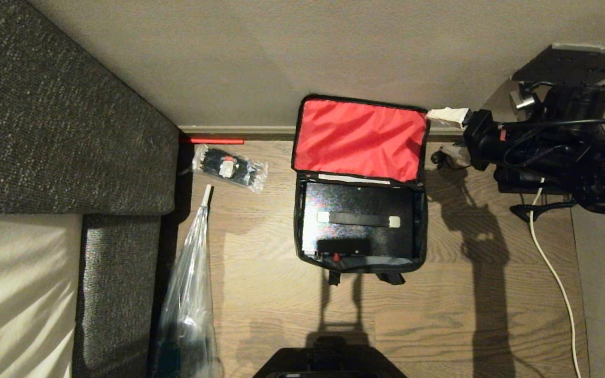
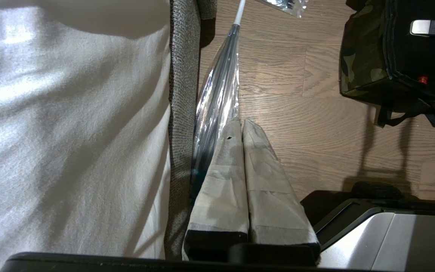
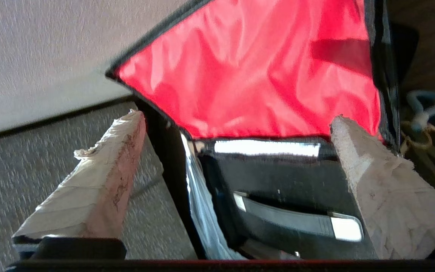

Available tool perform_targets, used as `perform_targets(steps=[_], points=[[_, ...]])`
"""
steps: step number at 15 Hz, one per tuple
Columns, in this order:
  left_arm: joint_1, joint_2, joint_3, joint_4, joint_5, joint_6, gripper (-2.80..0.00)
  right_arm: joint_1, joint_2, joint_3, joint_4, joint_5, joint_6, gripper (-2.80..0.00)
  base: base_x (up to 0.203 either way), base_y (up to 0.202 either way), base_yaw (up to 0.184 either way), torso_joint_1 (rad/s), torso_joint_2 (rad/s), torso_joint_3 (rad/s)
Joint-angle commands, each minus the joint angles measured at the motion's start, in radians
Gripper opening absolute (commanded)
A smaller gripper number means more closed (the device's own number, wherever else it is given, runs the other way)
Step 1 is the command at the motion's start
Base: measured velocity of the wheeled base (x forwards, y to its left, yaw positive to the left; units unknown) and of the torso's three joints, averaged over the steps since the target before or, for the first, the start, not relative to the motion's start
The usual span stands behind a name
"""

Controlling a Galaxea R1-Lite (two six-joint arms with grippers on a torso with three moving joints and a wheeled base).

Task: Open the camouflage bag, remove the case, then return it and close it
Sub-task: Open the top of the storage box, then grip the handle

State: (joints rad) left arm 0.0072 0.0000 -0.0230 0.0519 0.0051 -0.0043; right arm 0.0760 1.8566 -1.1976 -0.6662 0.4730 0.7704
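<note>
The camouflage bag (image 1: 299, 231) stands open on the wooden floor against the wall, and its camouflage side (image 2: 357, 64) shows in the left wrist view. Its red-lined lid (image 1: 360, 136) is flipped up against the wall. The black case (image 1: 360, 202) lies inside, with its handle (image 1: 357, 219) facing up. My right gripper (image 1: 447, 134) hangs open beside the lid's right edge. In its own view the right gripper (image 3: 237, 116) has taped fingers (image 3: 104, 177) spread wide, nothing between them, framing the lid (image 3: 259, 68) and the case (image 3: 278, 177). My left gripper (image 2: 241, 124) is shut and empty, parked high beside the sofa.
A grey sofa (image 1: 45, 131) with a white cushion (image 1: 13, 289) fills the left. A long plastic-wrapped item (image 1: 189, 278) and a small plastic bag of black parts (image 1: 229, 168) lie left of the bag. A white cable (image 1: 554, 273) runs along the floor at the right.
</note>
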Motion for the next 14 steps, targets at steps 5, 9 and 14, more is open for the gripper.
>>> perform_targets(steps=[5, 9, 14], points=[[0.0, 0.0, 0.0, 0.0, -0.001, 0.0, -2.8, 0.003, -0.212, 0.188, 0.142, 0.068, -0.128, -2.8, 0.0, 0.0, 0.0, 0.0, 0.0, 0.0], [0.0, 0.0, 0.0, 0.0, 0.001, 0.0, -2.8, -0.008, -0.47, 0.395, 0.423, 0.014, -0.417, -2.8, 0.0, 0.0, 0.0, 0.0, 0.0, 0.0], [0.0, 0.0, 0.0, 0.001, 0.0, 0.0, -2.8, -0.011, -1.006, 0.769, 0.592, -0.199, -0.662, -2.8, 0.0, 0.0, 0.0, 0.0, 0.0, 0.0]])
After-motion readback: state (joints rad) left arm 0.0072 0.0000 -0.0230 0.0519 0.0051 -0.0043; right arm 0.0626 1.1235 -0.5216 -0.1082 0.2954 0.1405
